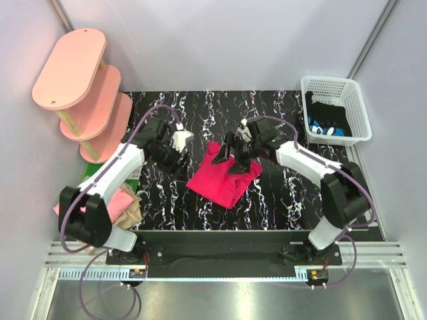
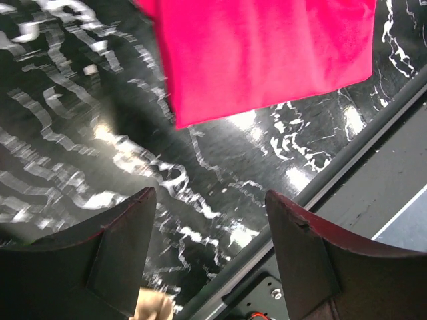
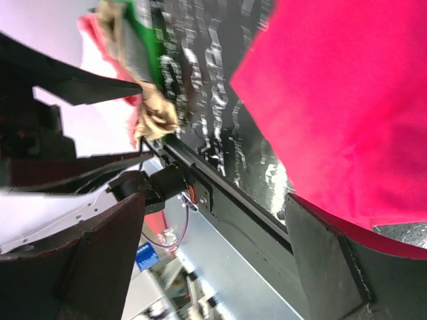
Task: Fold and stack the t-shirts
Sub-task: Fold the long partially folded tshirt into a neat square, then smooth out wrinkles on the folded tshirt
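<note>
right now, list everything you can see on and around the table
crimson t-shirt: one, vivid crimson-pink, partly folded, table centre
other t-shirts: small pile, light pink and tan, near left edge
green flat thing: one, beside that pile
shelves: three tiers, pink, far left
basket: one, white, far right, dark cloth inside
table: one, black marbled
left fingers: two, dark, open, left of crimson t-shirt
right fingers: two, dark, open, above crimson t-shirt
</note>
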Controlling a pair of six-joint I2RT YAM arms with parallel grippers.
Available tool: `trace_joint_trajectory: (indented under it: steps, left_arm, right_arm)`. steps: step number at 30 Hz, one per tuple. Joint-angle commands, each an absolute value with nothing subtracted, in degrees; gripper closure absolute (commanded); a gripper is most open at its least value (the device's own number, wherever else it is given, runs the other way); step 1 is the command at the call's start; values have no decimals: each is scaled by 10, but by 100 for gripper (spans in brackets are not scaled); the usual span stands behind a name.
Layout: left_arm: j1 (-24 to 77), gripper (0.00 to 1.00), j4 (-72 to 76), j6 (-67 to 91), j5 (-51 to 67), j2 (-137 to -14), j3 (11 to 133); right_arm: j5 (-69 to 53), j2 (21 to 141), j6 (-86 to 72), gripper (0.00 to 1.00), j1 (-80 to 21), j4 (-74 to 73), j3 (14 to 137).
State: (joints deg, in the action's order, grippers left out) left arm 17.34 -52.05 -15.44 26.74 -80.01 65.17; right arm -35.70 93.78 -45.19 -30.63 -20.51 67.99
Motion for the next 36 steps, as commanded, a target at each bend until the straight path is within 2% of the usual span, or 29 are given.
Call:
trace_joint_trajectory:
  steps: [1, 7, 10, 21, 24, 27, 31, 36]
  left_arm:
    - [198, 30, -481, -131, 271, -855, 690]
    - [222, 30, -464, -126, 284, -903, 701]
    - [249, 30, -448, -124, 276, -928, 705]
    - [337, 30, -447, -118, 299, -1022, 777]
    - [337, 31, -446, -112, 342, -1035, 759]
    - [337, 31, -442, -118, 365, -1048, 725]
    - [337, 31, -432, -127, 352, -1077, 703]
    - [338, 32, -419, -118, 345, -1116, 707]
  right_arm:
    - [-384, 975, -495, 8, -297, -119, 651]
    - [-367, 1034, -471, 11, -245, -122, 614]
    - [-352, 1059, -433, 11, -224, -180, 619]
    - [-367, 1158, -388, 11, -221, -200, 606]
    - [-381, 1150, -388, 13, -221, -204, 597]
    - [-379, 1087, -385, 12, -203, -232, 598]
    - [-345, 995, -376, 9, -161, -299, 667]
    - [-337, 1051, -348, 9, -136, -346, 759]
